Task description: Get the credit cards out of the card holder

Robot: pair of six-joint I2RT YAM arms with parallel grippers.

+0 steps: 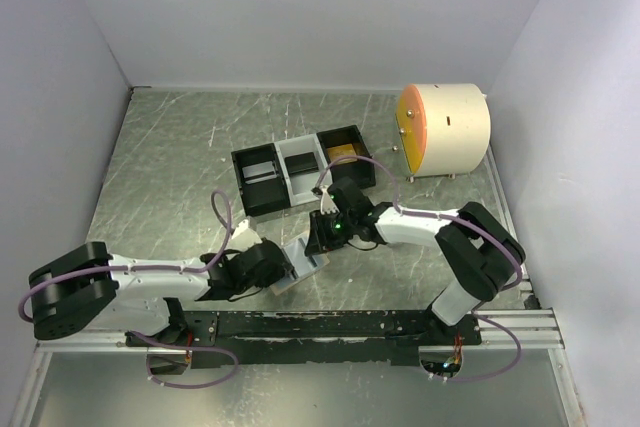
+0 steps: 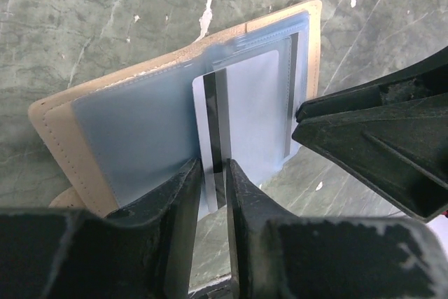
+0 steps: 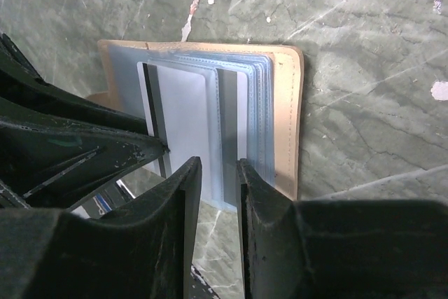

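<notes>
Left gripper [image 2: 213, 173]: we see it part open at the protruding edge of the silver-grey card [image 2: 238, 117].
Right gripper [image 3: 218, 173]: we see it part open at the pale blue sleeves of the card holder [image 3: 283, 103].

card holder [image 2: 140, 138]: tan leather-like outer with a stitched border; the pale blue see-through plastic sleeves looked faintly glossy.
credit card [image 2: 252, 110]: silver-grey, smooth, low sheen, with a darker stripe; it sat between the fingers of the left gripper [image 2: 212, 169].
left gripper and right gripper [image 3: 217, 169]: black plastic, matt, scuffed pale along the edges.
bench [image 2: 105, 26]: grey-green with stone-like veining beneath both grippers; it was scratched and had a dull shine.
</notes>
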